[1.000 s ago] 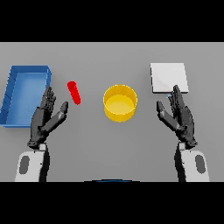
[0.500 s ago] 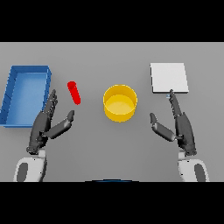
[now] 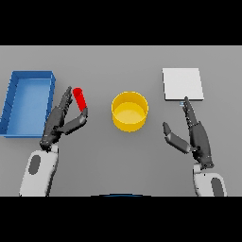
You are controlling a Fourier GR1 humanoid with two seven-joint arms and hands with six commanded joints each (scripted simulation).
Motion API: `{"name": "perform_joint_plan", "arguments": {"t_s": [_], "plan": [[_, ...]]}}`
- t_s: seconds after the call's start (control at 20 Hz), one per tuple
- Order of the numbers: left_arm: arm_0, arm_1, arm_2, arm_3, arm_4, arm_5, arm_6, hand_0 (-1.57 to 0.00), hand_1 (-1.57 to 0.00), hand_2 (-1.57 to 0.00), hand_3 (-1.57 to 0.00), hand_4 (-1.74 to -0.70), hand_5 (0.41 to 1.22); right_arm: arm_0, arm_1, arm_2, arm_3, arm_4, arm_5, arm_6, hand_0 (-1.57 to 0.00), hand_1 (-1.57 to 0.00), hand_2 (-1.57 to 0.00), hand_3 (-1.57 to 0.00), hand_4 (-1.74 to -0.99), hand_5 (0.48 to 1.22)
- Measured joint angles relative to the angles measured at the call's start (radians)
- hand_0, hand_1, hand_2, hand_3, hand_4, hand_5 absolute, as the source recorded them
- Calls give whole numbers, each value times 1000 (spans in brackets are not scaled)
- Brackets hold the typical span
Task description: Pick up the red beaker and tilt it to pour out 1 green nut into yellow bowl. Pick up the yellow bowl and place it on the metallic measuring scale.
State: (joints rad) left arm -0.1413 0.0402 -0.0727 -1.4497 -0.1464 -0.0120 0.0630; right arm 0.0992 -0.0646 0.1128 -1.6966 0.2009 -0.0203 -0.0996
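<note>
Blue tray [image 3: 19,101] at far left of counter [image 3: 118,160]. Left hand [image 3: 59,123] now advanced to red beaker [image 3: 80,99], fingers and thumb spread either side, not yet clamped: grasp imminent. Yellow bowl [image 3: 129,110] centre, unmoved. Right hand [image 3: 194,134] drawn back, fingers straight, below measuring scale [image 3: 183,84].
</note>
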Motion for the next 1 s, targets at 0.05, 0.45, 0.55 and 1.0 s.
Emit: {"name": "perform_joint_plan", "arguments": {"t_s": [0.05,0.45,0.55,1.0], "plan": [[-19,-3,7,48,-11,11,1,1,1,1,1,-1369,733,-9,-6,-8,-1,-10,4,3,1,1,1,1,-1329,685],[-176,-3,73,275,2,21,-60,1,1,1,1,-1321,713,-7,-8,-23,-7,-37,12,24,1,1,1,1,-1336,688],[-220,-8,77,315,0,22,-79,1,1,1,1,-1315,706,-14,0,-12,4,-22,7,10,1,1,1,1,-1331,687],[-314,-10,106,454,3,17,-153,1,1,-30,-3,-1389,752,1,-11,-21,-18,-34,11,6,1,1,1,1,-1295,683]]}}
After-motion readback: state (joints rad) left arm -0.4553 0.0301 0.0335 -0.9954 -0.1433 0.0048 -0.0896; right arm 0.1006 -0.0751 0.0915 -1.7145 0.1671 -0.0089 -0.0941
